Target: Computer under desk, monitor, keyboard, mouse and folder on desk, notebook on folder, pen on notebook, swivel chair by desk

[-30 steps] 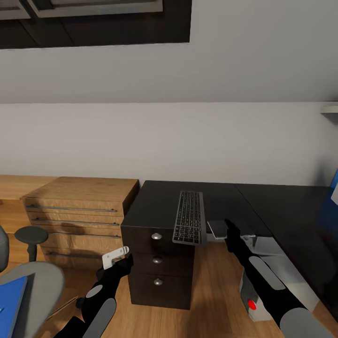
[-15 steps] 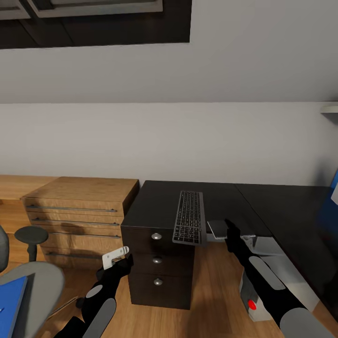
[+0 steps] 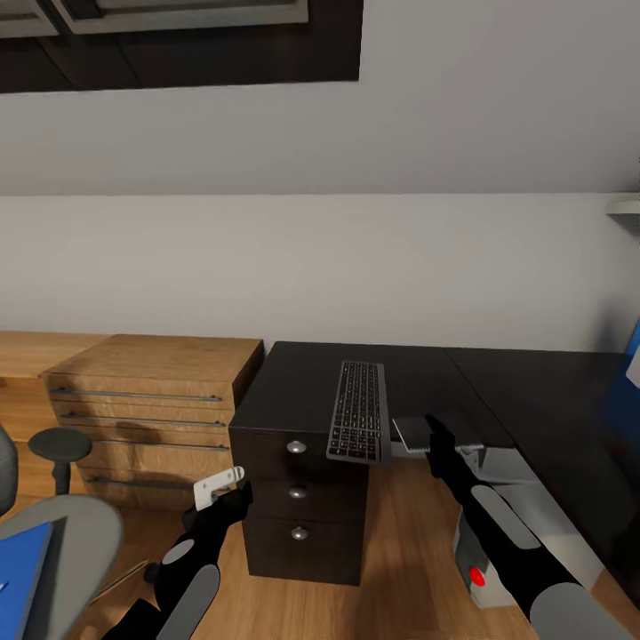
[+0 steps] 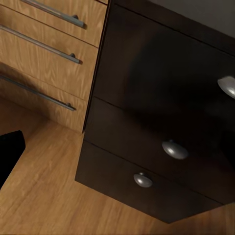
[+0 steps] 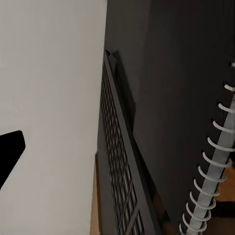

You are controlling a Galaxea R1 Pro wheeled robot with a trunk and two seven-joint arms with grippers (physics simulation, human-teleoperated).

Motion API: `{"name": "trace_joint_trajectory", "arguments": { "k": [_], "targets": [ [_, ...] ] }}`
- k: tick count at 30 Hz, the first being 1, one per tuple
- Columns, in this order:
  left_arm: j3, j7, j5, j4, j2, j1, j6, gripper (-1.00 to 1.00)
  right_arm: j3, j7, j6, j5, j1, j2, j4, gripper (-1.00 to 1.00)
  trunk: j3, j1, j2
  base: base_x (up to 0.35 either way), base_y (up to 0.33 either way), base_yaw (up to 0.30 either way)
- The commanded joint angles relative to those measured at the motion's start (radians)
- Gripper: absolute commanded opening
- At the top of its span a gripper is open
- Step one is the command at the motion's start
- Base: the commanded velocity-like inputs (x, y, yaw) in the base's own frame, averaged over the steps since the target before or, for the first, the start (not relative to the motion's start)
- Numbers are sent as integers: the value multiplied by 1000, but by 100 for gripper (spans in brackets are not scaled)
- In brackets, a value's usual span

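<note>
Head view: on the black worktop (image 3: 533, 391), keyboard (image 3: 358, 423) lying lengthwise near to far above the dark drawer unit (image 3: 298, 498), its near end jutting over the front edge. Just right of it, right gripper (image 3: 429, 436) at the worktop's near edge, jaws open, the grey notebook (image 3: 409, 433) lying on the worktop, not held. Below and to the right, computer (image 3: 484, 547) standing on the wood floor (image 3: 400, 551) under the worktop, red light low on its front. Left gripper (image 3: 233, 491) in front of the dark drawers, with a small white block-shaped object at its tip; cannot tell how its jaws stand. At the near left, grey swivel chair (image 3: 71, 542) with the blue folder (image 3: 22, 569) flat on its seat; behind it, a light-wood drawer chest (image 3: 151, 391) against the pale wall. Left wrist view: three round metal knobs down the dark drawer unit (image 4: 147, 112), wood chest (image 4: 49, 54) beside it, one black finger (image 4: 10, 152) at the frame edge. Right wrist view: keyboard (image 5: 117, 166) seen almost edge-on on the worktop (image 5: 176, 73), the notebook (image 5: 211, 164) with its white spiral binding close by.
</note>
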Motion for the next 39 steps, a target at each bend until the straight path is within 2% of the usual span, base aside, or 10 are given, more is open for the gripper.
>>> {"name": "trace_joint_trajectory", "arguments": {
  "k": [1, 31, 34, 39],
  "targets": [
    [-2, 8, 5, -1, 1, -1, 3, 100, 3, 4, 0, -10, -1, -1, 1, 100, -1, 0, -1, -90, 0, 0],
    [-2, 8, 6, -1, 2, -1, 4, 100, 3, 3, -1, -8, -1, -1, 0, 100, -1, 0, -1, -248, 0, 0],
    [-1, 8, 6, -1, 2, -1, 4, 100, 4, 0, -2, 0, -1, -1, -1, 100, -1, 0, -1, -204, 0, 0],
    [-1, 7, 6, -1, 2, -1, 4, 100, 5, -35, 0, 41, -1, -4, -34, 100, -1, 0, -1, -69, 0, 0]
  ]
}}
